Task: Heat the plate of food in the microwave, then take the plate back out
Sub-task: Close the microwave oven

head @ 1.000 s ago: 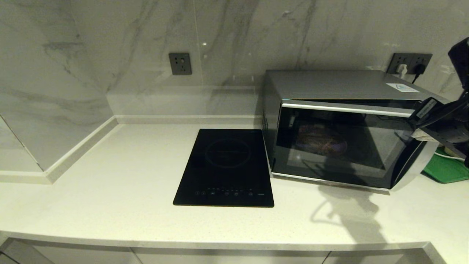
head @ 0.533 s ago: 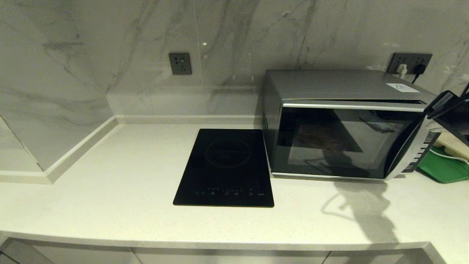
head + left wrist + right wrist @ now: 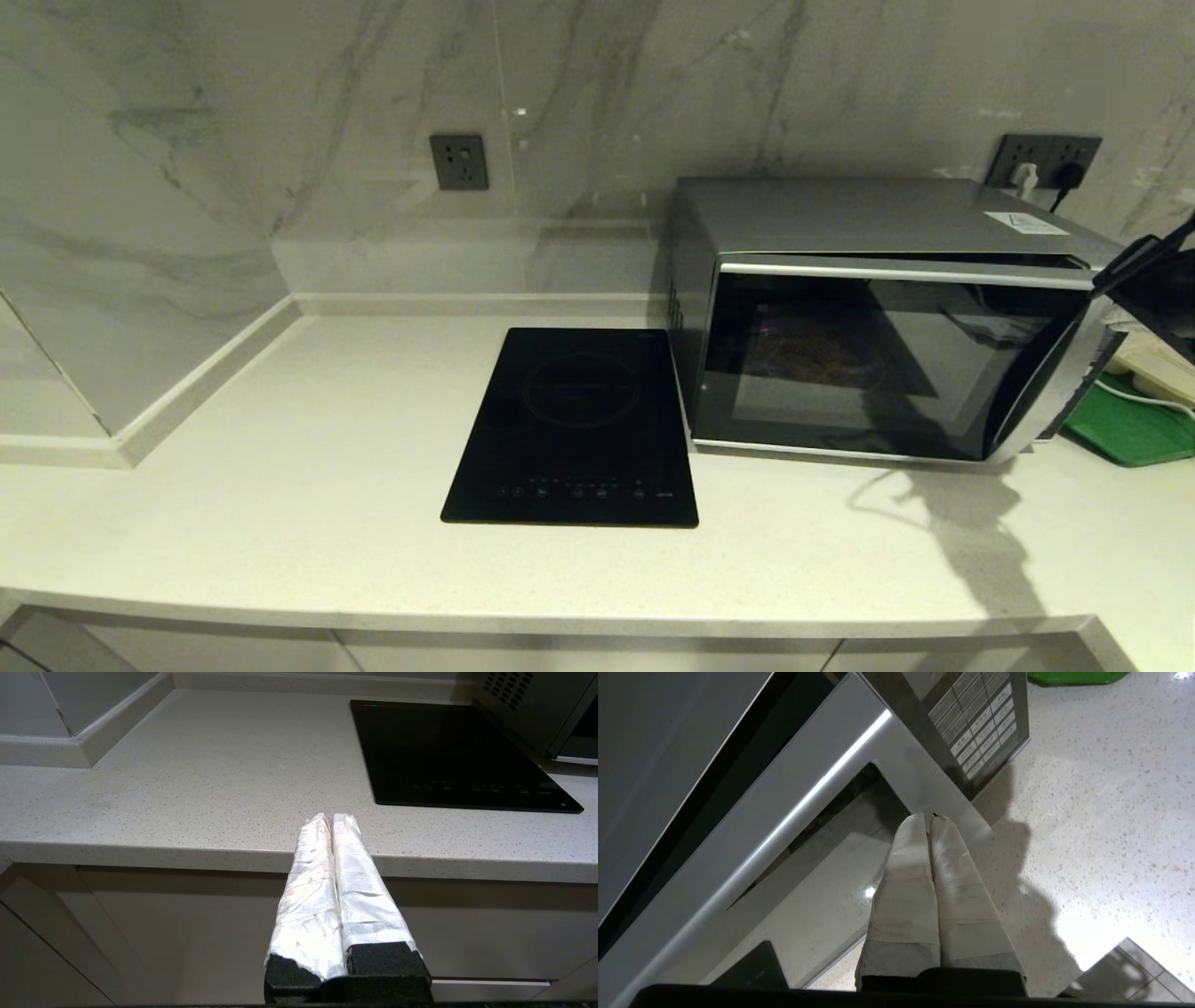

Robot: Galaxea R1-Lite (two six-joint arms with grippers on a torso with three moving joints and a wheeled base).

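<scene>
Dimly, the plate (image 3: 822, 353) is made out through the dark glass door of the microwave (image 3: 878, 317), its food hard to tell. Most of the right arm is cut off at the head view's edge. A green tray (image 3: 1130, 425) is half hidden behind the microwave, a black hob (image 3: 574, 425) is set beside it on the worktop (image 3: 280, 467). The right hand (image 3: 930, 817), fingers pressed together and empty, is held at the door's silver band beside the button panel (image 3: 980, 718). The left hand (image 3: 329, 817), likewise closed on nothing, is parked before the worktop edge.

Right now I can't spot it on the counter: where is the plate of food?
In the head view the plate of food sits inside the microwave, dimly visible behind its dark glass door, right of the black hob.
</scene>
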